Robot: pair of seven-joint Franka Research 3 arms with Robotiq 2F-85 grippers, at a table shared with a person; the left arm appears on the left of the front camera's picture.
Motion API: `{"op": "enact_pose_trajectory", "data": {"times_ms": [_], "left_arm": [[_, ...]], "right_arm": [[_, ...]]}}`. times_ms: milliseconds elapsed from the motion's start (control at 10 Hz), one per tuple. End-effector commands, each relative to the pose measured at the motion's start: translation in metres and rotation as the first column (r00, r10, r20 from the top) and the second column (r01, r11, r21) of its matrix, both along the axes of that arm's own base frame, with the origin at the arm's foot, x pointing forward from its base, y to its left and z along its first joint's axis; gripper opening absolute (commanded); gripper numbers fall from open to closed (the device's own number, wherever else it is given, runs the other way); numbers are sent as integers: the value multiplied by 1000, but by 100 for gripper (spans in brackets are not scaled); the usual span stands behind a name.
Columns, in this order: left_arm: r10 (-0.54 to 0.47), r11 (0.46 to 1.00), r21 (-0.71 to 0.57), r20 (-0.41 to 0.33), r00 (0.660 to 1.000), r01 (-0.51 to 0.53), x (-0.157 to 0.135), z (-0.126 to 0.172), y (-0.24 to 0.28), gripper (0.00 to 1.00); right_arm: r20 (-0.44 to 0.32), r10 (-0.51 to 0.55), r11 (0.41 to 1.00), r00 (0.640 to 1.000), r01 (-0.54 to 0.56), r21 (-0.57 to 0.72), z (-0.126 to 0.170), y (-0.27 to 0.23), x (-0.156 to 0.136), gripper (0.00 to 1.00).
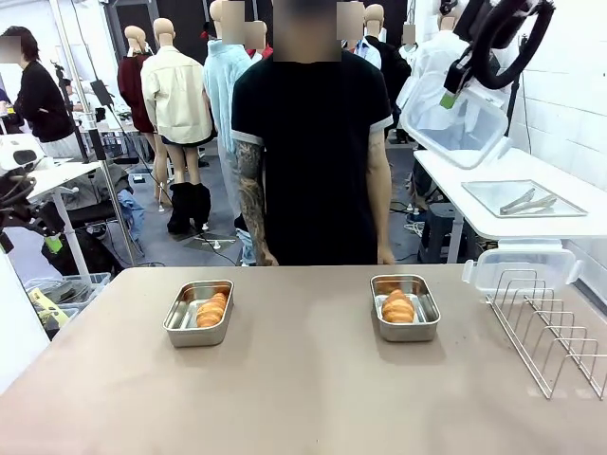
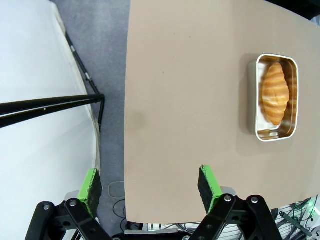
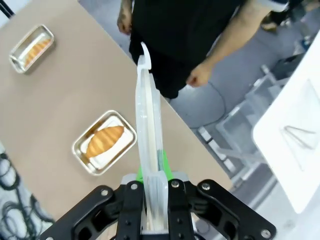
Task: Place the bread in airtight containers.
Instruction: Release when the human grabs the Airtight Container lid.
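Lots of bare table (image 1: pixel 303 379) btwn left pan (image 1: pixel 197 336) & right pan (image 1: pixel 405 333), and in front. Wire rack (image 1: pixel 555 332) blocks the right side. Person (image 1: pixel 313 142) stands at the far edge.

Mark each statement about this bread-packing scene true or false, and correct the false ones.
1. The left steel pan and the right steel pan each hold one croissant roll. True.
2. Both pans are covered with lids. False: both stand uncovered.
3. The right gripper is shut on a clear lid. True.
4. The left gripper grips a roll. False: it is open and empty, over the edge of the table.
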State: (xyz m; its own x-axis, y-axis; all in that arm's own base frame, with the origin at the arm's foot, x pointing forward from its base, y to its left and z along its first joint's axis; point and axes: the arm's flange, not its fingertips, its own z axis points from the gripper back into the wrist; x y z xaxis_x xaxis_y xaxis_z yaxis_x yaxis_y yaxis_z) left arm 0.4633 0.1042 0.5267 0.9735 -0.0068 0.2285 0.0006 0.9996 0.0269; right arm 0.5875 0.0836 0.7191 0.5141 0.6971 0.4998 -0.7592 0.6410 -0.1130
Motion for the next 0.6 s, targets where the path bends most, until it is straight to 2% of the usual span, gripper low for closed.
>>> {"op": "enact_pose_trajectory", "data": {"times_ms": [0,200,500], "left_arm": [[18,1000,12,-1,1000,-18,-2,1,0,100],[18,1000,12,-1,1000,-18,-2,1,0,100],[18,1000,12,-1,1000,-18,-2,1,0,100]], "right_arm": [[-49,31,999,998,-30,20,-4,3,26,0],[-86,32,999,996,-32,-1,-18,3,44,0],[-127,33,997,991,-42,-69,-28,5,52,0]]}}
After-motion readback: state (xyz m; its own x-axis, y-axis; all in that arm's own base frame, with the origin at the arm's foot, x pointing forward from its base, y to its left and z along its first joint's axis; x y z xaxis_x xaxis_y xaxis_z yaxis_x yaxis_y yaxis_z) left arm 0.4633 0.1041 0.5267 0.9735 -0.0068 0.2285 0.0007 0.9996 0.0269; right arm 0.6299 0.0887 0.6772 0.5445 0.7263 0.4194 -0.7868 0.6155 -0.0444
